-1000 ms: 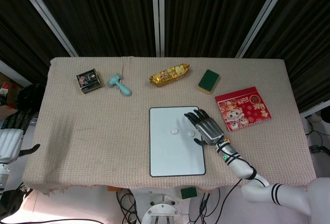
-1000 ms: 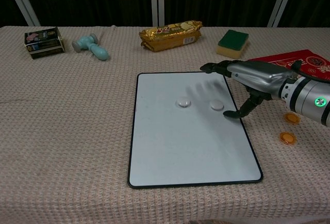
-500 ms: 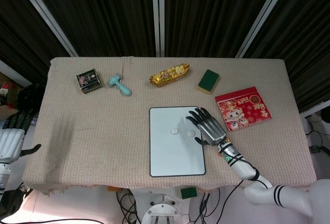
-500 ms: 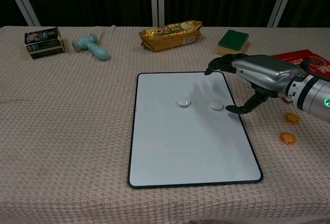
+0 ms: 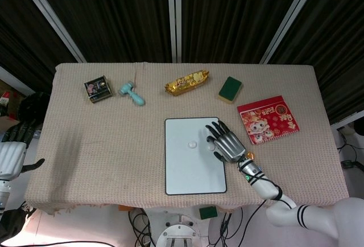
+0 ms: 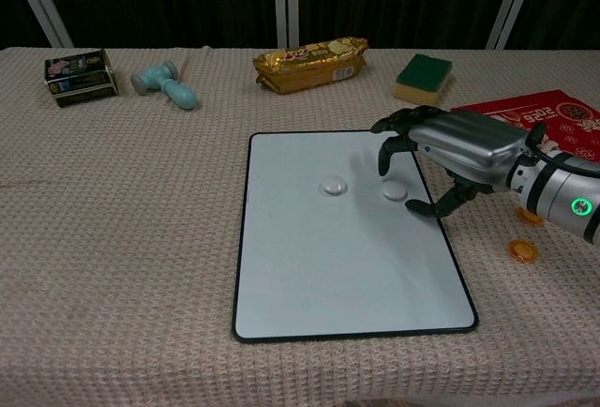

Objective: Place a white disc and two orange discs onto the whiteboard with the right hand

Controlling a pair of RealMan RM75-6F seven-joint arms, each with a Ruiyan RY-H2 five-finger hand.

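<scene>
The whiteboard [image 6: 309, 276] lies flat on the table, also seen in the head view [image 5: 187, 173]. Two white discs rest on it, one near the middle [image 6: 333, 185] [image 5: 192, 143] and one by the right edge [image 6: 394, 191]. My right hand [image 6: 448, 149] [image 5: 226, 143] hovers over the board's right edge, fingers curled down around that right disc and thumb low beside it, holding nothing. Two orange discs lie on the cloth right of the board, one in full view [image 6: 523, 250] and one partly behind my wrist [image 6: 532, 218]. My left hand [image 5: 12, 153] hangs off the table's left edge, fingers apart.
Along the far side lie a black box [image 6: 80, 76], a teal tool [image 6: 166, 86], a gold snack pack [image 6: 311, 60] and a green sponge [image 6: 423, 78]. A red booklet [image 6: 548, 116] lies right of my hand.
My right hand has stayed nearly in place, its fingers curling down over the right white disc. Both discs and my left hand stay put.
</scene>
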